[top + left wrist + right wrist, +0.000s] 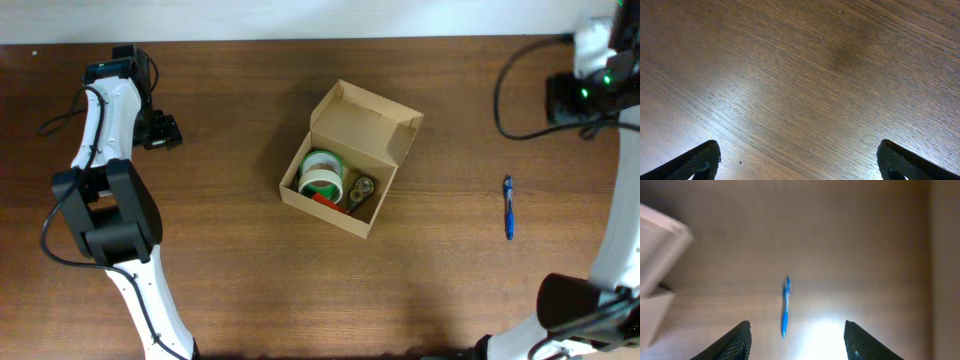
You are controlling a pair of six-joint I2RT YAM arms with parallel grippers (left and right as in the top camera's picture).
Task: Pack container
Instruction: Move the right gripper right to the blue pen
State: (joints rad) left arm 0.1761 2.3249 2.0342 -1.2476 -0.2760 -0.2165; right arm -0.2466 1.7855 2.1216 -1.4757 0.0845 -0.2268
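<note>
The container is a tan cardboard box in the middle of the table with its flap lid open. Inside lie a green and white tape roll, a red item and a small brass-coloured object. A blue pen lies on the table to the right of the box; it also shows in the right wrist view. My left gripper is open and empty at the far left, over bare wood. My right gripper is open and empty at the far right, above the pen.
The box's pale corner shows at the left edge of the right wrist view. Black cables run along both arms. The wooden table ends at a pale wall along the far edge.
</note>
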